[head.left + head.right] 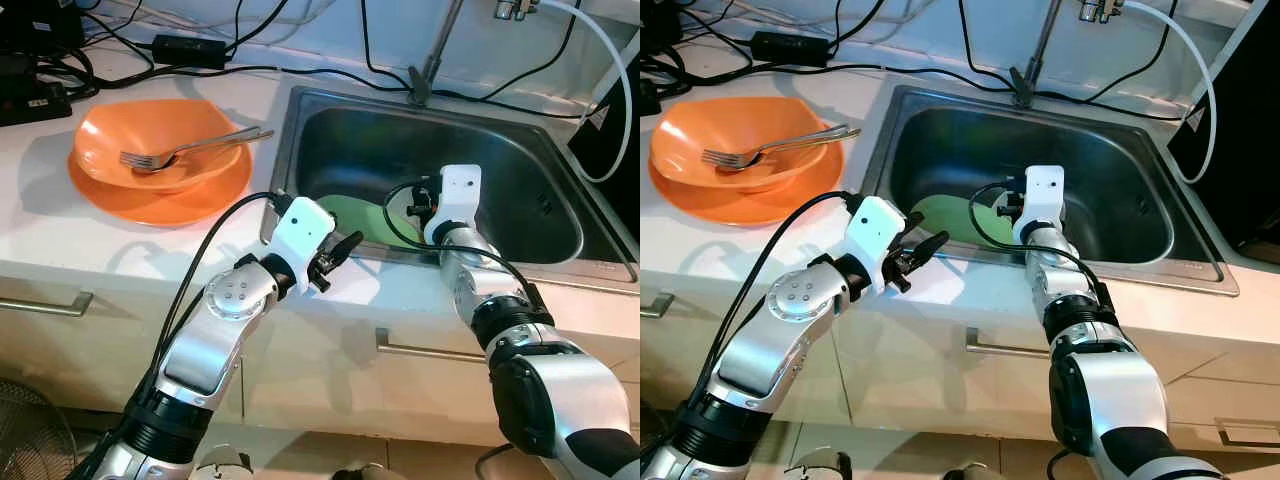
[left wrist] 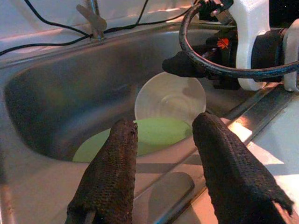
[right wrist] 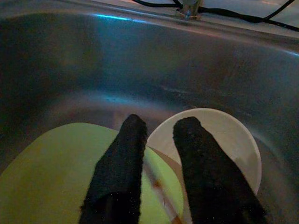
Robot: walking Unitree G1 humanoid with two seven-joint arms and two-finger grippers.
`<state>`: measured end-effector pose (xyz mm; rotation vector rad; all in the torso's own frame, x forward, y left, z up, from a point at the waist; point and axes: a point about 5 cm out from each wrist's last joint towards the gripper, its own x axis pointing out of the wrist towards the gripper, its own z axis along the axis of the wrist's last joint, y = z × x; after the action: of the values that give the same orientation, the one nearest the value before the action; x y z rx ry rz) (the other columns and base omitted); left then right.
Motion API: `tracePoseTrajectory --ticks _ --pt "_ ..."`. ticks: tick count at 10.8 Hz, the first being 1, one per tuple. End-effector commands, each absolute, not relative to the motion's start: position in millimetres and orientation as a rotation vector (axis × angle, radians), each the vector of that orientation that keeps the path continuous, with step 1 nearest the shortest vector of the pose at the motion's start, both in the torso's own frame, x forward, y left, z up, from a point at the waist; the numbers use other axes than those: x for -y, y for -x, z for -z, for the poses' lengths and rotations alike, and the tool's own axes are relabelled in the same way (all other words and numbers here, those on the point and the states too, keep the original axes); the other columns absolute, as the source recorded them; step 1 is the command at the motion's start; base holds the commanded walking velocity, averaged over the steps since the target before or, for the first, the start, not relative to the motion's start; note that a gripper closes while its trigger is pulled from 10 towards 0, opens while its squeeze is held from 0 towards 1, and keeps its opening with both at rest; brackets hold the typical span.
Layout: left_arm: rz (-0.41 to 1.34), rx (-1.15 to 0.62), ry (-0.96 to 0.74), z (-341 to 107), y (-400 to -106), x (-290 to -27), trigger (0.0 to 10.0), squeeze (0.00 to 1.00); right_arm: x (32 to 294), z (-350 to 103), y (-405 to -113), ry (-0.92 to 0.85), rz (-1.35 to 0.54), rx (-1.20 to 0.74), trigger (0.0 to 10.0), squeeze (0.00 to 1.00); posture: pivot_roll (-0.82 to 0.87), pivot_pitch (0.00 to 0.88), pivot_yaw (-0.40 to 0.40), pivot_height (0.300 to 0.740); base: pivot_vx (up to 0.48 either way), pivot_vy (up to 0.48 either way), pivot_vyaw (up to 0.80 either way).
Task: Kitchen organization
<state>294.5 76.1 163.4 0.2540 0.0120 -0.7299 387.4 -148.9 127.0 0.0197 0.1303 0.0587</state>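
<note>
A light green plate (image 1: 350,215) lies on the floor of the steel sink (image 1: 530,200), with a white bowl (image 2: 170,98) resting against its far edge. My right gripper (image 3: 159,123) reaches down into the sink, open, its fingers astride the spot where the bowl's rim (image 3: 229,140) meets the plate (image 3: 56,163). My left gripper (image 1: 338,262) hovers open at the sink's front left rim, pointing at the plate (image 2: 154,135) with nothing between its fingers. On the counter to the left, an orange bowl (image 1: 150,140) holding a fork (image 1: 190,148) sits on an orange plate (image 1: 160,200).
The faucet stem (image 1: 430,60) rises behind the sink. Black cables and a power adapter (image 1: 190,50) run along the back of the white counter. Cabinet handles (image 1: 420,350) sit below the counter's front edge. A white hose (image 1: 615,90) hangs at the right.
</note>
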Motion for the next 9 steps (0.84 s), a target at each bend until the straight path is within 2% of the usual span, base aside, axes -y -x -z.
tracePoseTrajectory --ticks 1,2,3,7,9 --pt "0.756 -0.067 -0.260 -151.0 -289.7 -72.8 10.0 0.00 150.8 -129.8 -389.1 -0.013 -0.056 -0.127 10.0 0.83 0.04 0.043 -0.169 0.719 0.000 0.000 0.00" --pt "0.757 -0.068 -0.260 -150.7 -289.4 -72.4 10.0 0.00 151.2 -130.2 -389.2 -0.010 -0.054 -0.125 10.0 0.00 0.04 0.041 -0.168 0.719 0.000 0.000 0.00" --pt "0.757 -0.068 -0.260 -150.4 -289.0 -72.0 10.0 0.00 151.9 -131.4 -389.5 -0.011 -0.049 -0.117 10.0 0.00 0.04 0.039 -0.168 0.719 0.000 0.000 0.00" --pt "0.696 -0.027 -0.269 -152.1 -292.2 -73.0 10.0 0.00 148.6 -170.5 -391.5 -0.114 -0.078 0.115 10.0 0.00 0.02 0.030 -0.165 0.719 0.000 0.000 0.00" --pt "0.675 -0.012 -0.295 -151.1 -293.9 -74.8 10.0 0.00 147.8 -172.2 -369.6 -0.146 -0.154 0.189 10.0 0.00 0.00 0.021 -0.158 0.719 0.000 0.000 0.00"
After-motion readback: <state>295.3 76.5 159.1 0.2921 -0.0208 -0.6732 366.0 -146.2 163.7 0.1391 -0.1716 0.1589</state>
